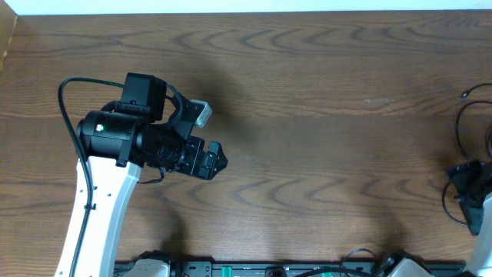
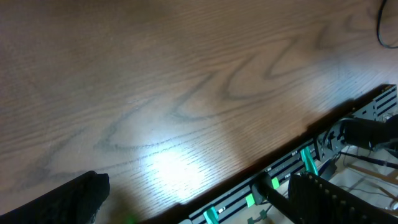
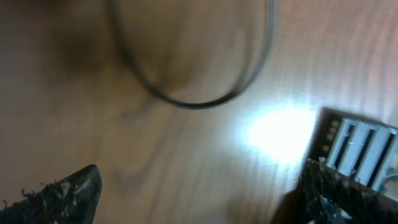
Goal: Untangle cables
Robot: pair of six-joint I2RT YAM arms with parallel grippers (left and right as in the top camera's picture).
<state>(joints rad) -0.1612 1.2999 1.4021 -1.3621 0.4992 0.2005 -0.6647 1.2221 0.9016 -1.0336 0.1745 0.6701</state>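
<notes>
Thin black cables [image 1: 470, 123] lie in loose loops at the far right edge of the wooden table. One black loop [image 3: 193, 93] shows blurred in the right wrist view, on the table ahead of my right gripper [image 3: 199, 193], which is open and empty. In the overhead view the right gripper [image 1: 465, 188] sits at the right edge among the cable loops. My left gripper [image 1: 214, 161] is open and empty over the left-centre of the table, far from the cables; its fingers [image 2: 193, 199] frame bare wood. A bit of black cable [image 2: 385, 28] shows at the top right of the left wrist view.
The table's front edge carries a black rail with green clips [image 2: 305, 162]. A thicker black robot wire [image 1: 69, 115] arcs beside the left arm. The wooden tabletop [image 1: 307, 92] spans between the arms.
</notes>
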